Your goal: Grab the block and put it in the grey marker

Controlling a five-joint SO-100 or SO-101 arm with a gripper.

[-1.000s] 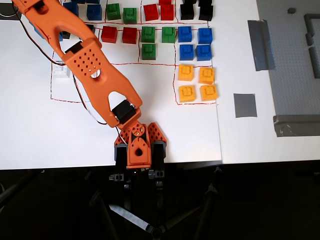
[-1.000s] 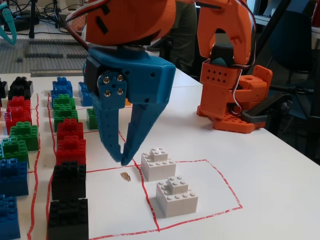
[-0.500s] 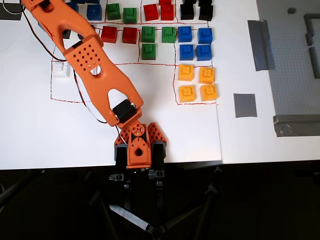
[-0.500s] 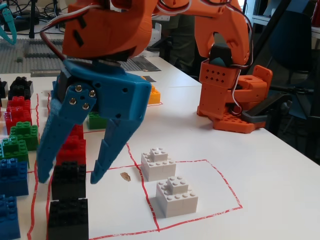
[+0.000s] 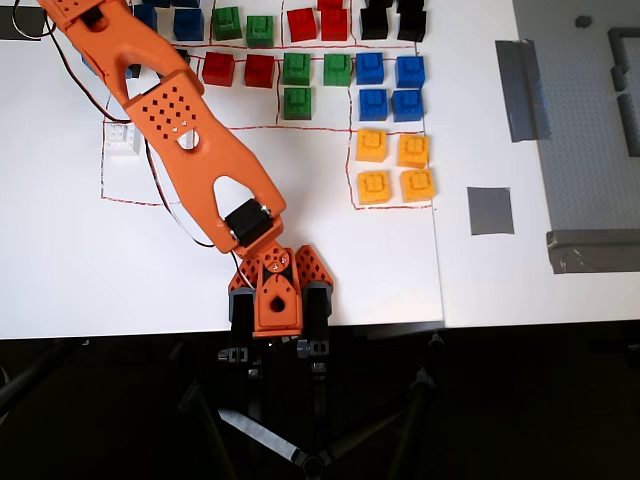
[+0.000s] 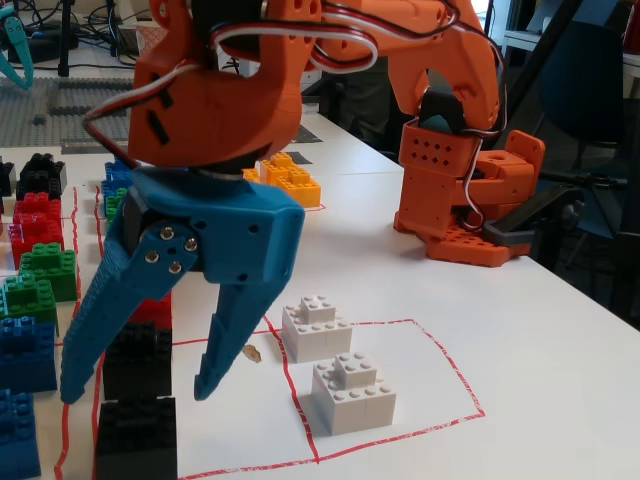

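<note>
**A:** Fixed view: the gripper [image 6: 135, 385] is spread wide, blue fingers [image 6: 95, 320] splayed, nothing between them. It hangs over the near end of the black column.

**B:** Which black one is it on?

**A:** The block [image 6: 137, 360] directly under it, second from the camera. One finger comes down on its left, the other on its right, tips about level with its top. The spread looks set to take the cube's width with room to spare. Whether either tip touches yet, cannot tell.

**B:** Overhead view?

**A:** The arm [image 5: 190, 150] reaches to the top left corner and covers the near end of that column, so only part of the block shows there. The two black cubes [image 5: 390, 20] visible at the top are a separate pair.

**B:** The target?

**A:** The grey marker [image 5: 490, 211] lies bare at the right of the overhead view, beyond the yellow blocks [image 5: 395, 166] and well apart from the gripper. It sits outside the red-lined grid, probably so the drop spot stays clear of the sorted stock.

**B:** The white blocks [image 6: 335, 365]?

**A:** In their own red box, just beside the right finger. Closing should move that finger away from them, by this observer's judgement.
</note>
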